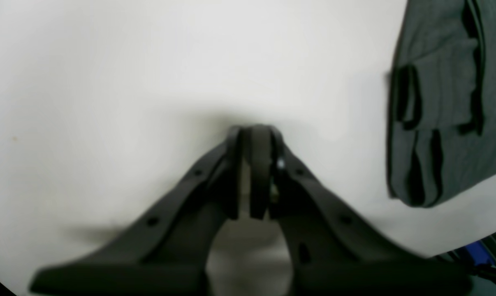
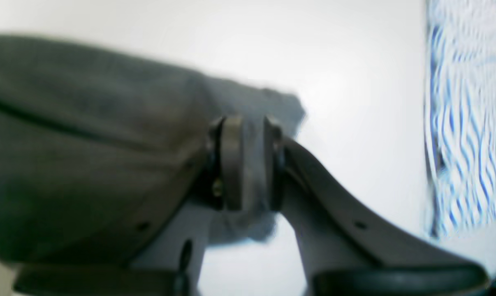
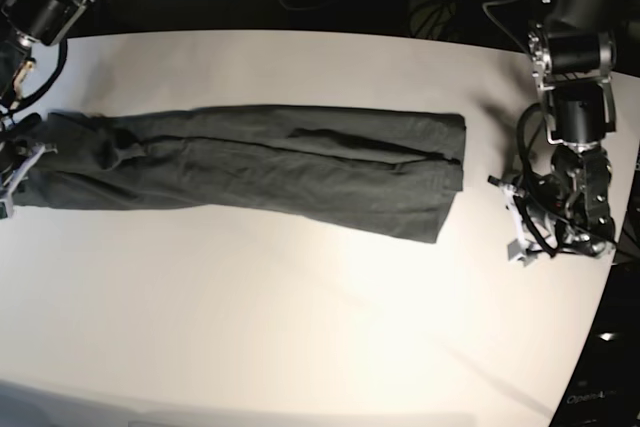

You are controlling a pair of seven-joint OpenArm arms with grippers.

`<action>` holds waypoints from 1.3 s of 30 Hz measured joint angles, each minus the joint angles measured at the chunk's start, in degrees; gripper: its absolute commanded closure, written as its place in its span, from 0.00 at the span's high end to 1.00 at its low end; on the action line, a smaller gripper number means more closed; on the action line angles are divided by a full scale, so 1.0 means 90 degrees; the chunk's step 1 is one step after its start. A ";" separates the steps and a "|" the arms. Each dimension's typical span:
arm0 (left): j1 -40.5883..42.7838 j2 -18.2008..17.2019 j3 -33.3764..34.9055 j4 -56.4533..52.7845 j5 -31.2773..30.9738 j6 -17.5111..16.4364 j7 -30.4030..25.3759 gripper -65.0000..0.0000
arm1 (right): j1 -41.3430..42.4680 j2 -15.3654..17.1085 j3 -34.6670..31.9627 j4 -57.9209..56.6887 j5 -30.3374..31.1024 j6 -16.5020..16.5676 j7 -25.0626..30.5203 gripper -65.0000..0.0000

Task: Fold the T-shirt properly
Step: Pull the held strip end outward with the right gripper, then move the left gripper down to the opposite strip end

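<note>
My right gripper (image 2: 248, 158) is clamped on a fold of the shirt (image 3: 260, 167), grey cloth pinched between its pads at the centre of the right wrist view. In the base view the shirt lies as a long narrow band across the upper half of the white table (image 3: 300, 347), running from the far left edge, where I grip it, to right of centre. My left gripper (image 1: 256, 172) has its jaws together, empty, over bare table beside the shirt's other end.
</note>
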 measured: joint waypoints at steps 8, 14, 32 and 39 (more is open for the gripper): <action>0.0002 -0.0010 0.0000 0.0000 0.0000 0.0000 -0.0024 0.06 | 0.0100 0.0449 0.0012 0.0243 0.1158 -0.0032 -0.1758 0.12; 0.0005 -0.0015 0.0000 0.0000 -0.0010 0.0000 -0.0019 0.06 | -0.0034 0.0464 0.0000 0.0245 0.1681 -0.0034 -0.2038 0.12; 0.0117 -0.0090 -0.0005 0.0024 -0.0104 -0.0007 -0.0163 0.06 | -0.0078 0.0430 -0.0510 -0.1651 0.1741 -0.0085 -0.0559 0.12; 0.0148 -0.0180 -0.0005 0.0024 -0.0274 -0.0005 -0.0236 0.06 | -0.0039 0.0571 -0.0503 -0.2091 0.1894 -0.0080 -0.0243 0.12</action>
